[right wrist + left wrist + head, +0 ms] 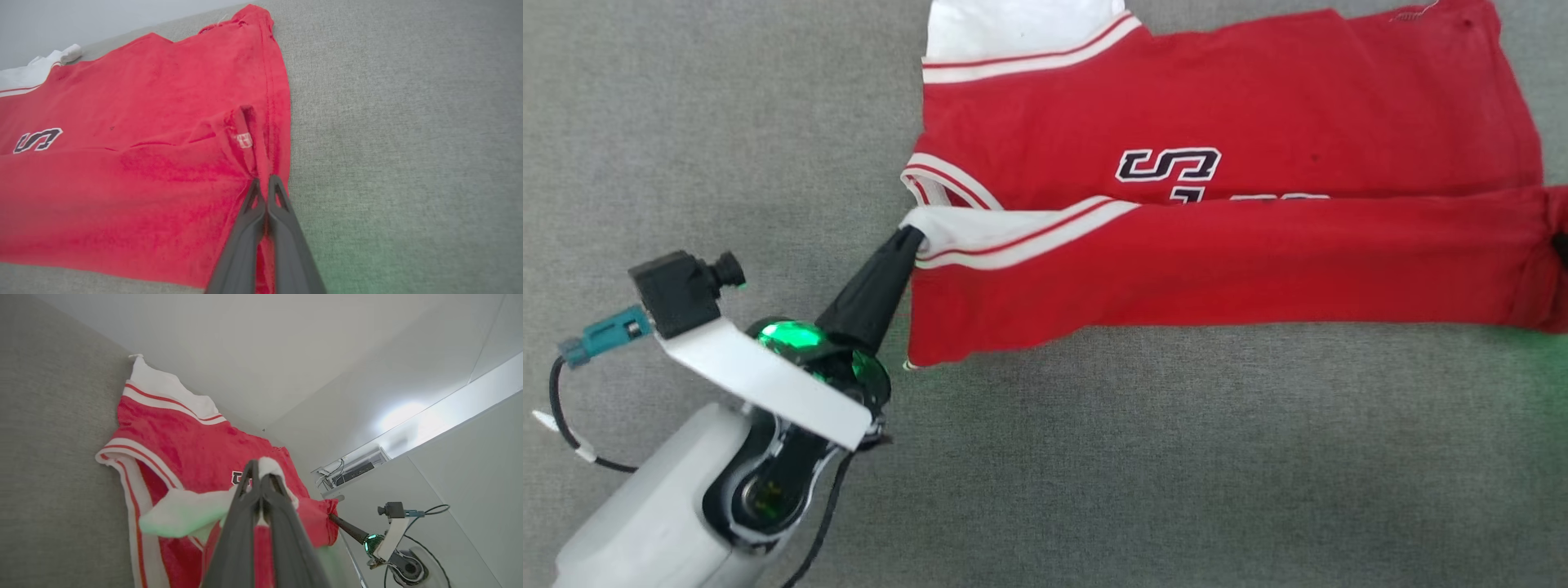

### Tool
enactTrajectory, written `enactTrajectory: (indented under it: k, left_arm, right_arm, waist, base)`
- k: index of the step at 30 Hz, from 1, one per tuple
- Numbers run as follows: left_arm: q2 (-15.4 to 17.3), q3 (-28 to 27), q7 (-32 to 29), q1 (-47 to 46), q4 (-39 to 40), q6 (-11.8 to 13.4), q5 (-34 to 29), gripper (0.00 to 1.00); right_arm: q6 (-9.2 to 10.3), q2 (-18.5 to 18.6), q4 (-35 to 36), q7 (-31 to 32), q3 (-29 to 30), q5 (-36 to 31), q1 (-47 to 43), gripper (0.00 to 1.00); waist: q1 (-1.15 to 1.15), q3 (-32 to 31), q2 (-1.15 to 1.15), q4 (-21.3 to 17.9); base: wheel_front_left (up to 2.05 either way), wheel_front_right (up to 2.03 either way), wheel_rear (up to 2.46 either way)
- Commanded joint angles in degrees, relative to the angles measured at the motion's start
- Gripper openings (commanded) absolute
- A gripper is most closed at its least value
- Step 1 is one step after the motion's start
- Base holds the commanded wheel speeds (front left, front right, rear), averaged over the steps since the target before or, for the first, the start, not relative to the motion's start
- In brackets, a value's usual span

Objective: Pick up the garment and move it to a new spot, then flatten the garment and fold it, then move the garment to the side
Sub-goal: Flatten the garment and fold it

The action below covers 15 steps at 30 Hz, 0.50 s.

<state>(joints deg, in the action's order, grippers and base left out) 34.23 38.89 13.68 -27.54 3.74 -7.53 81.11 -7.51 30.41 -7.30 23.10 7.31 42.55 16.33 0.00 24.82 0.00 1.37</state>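
The red garment [1217,106] lies spread on the grey cloth surface, and its near long edge is folded over the lettered chest. My left gripper [913,235] is shut on the white sleeve end at the garment's left. The left wrist view shows the same pinch, my left gripper [258,467] holding white fabric above the garment [184,445]. My right gripper [263,182] is shut on the red hem of the garment [143,102]. It also shows as my right gripper [331,516] in the left wrist view and as a dark tip, my right gripper [1561,245], at the head view's right edge.
The grey fabric surface [1094,457] stretches bare in front of and to the left of the garment. A pale wall and a ledge with cabled equipment [351,469] stand beyond the surface in the left wrist view.
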Motion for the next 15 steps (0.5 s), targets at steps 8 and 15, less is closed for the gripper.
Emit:
enactTrajectory:
  k: [8,15]
  left_arm:
    - [-1.9,3.5,1.3,-4.3,-8.9,0.1,-1.8,0.0]
    - [-1.2,6.2,1.4,-5.9,-13.5,0.2,-3.4,0.66]
  right_arm:
    - [0.04,0.1,-5.2,-3.0,-3.6,-0.5,3.1,0.0]
    - [0.09,0.4,-7.8,-4.8,-6.4,0.2,4.0,0.0]
  waist:
    - [0.0,3.4,0.0,-0.3]
    - [0.0,3.2,0.0,-0.7]
  base:
    - [0.0,0.0,0.0]
    - [0.0,0.0,0.0]
